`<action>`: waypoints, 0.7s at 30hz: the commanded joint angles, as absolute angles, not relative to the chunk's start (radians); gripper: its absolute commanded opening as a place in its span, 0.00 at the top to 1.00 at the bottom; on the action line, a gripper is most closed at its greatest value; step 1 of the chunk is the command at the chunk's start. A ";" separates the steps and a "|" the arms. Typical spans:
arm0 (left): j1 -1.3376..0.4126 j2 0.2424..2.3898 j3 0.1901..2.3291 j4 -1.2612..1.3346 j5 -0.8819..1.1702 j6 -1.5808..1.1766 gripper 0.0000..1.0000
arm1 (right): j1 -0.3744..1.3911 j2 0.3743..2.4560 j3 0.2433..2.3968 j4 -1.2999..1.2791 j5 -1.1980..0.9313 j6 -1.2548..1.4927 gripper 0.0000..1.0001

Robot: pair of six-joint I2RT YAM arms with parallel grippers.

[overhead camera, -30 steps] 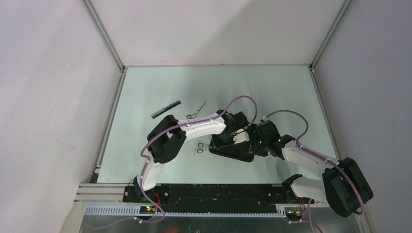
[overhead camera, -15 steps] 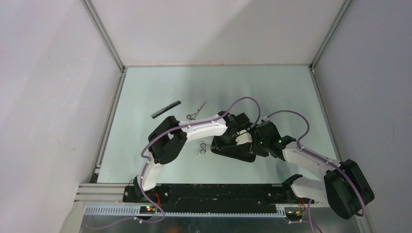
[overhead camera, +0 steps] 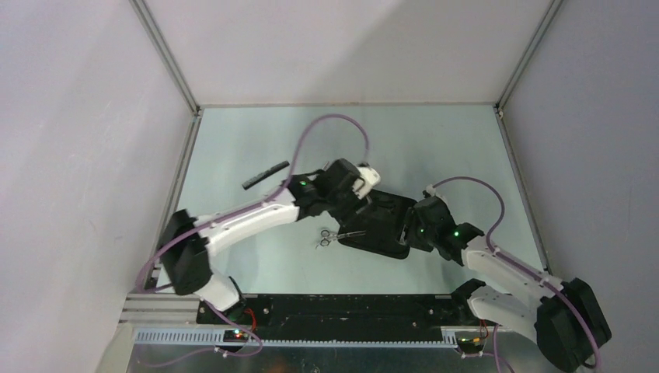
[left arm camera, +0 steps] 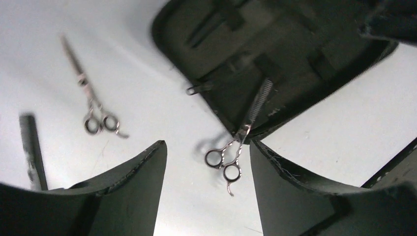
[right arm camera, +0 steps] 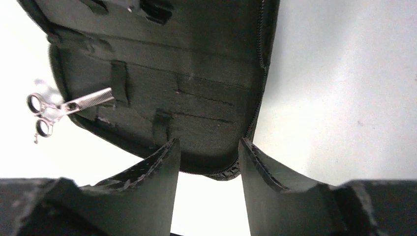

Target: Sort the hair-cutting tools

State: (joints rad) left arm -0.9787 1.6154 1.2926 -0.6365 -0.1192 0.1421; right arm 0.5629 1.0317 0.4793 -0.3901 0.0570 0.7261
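A black pouch (overhead camera: 382,224) lies open mid-table. One pair of silver scissors (left arm camera: 231,156) has its toothed blade tucked into the pouch (left arm camera: 295,54) and its rings out on the table (overhead camera: 326,236). My left gripper (left arm camera: 206,147) hangs open above those rings, holding nothing. A second pair of scissors (left arm camera: 92,110) and the dark comb (overhead camera: 265,175) lie further left. A zipper pull pokes out at the pouch's edge. My right gripper (right arm camera: 209,143) is open at the pouch's near zipper edge (right arm camera: 231,172), at the pouch's right end in the top view (overhead camera: 409,229).
The left arm (overhead camera: 241,221) reaches across the table's left half and hides the second scissors in the top view. Metal frame rails (overhead camera: 175,194) run along the table's sides. Bare table (overhead camera: 466,155) lies behind and to the right of the pouch.
My left gripper opened, let go of the scissors and drew back upward as its arm stretched out. The scissors stay with the blade in the pouch. The right jaws widened a little.
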 commanded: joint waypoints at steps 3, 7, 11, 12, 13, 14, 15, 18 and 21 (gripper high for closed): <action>-0.820 1.420 1.129 -0.580 -0.195 -0.219 0.29 | 0.566 0.914 0.512 -0.489 0.202 0.742 0.41; -0.725 1.333 0.996 -0.552 -0.150 -0.373 0.28 | 0.550 0.981 0.554 -0.543 0.270 0.735 0.38; -0.666 1.301 0.911 -0.523 -0.105 -0.459 0.27 | 0.530 1.073 0.574 -0.497 0.225 0.718 0.41; -0.653 1.303 0.898 -0.518 -0.089 -0.471 0.27 | 0.527 1.094 0.576 -0.470 0.219 0.711 0.43; -0.648 1.304 0.893 -0.512 -0.084 -0.475 0.27 | 0.524 1.106 0.577 -0.458 0.214 0.707 0.45; -0.643 1.309 0.887 -0.511 -0.079 -0.479 0.27 | 0.522 1.130 0.581 -0.436 0.215 0.699 0.48; -0.640 1.313 0.885 -0.511 -0.076 -0.480 0.27 | 0.516 1.142 0.585 -0.428 0.221 0.695 0.50; -0.630 1.343 0.881 -0.516 -0.055 -0.491 0.28 | 0.503 1.213 0.591 -0.387 0.215 0.667 0.56; -0.624 1.381 0.880 -0.515 -0.031 -0.506 0.29 | 0.502 1.262 0.592 -0.347 0.175 0.641 0.66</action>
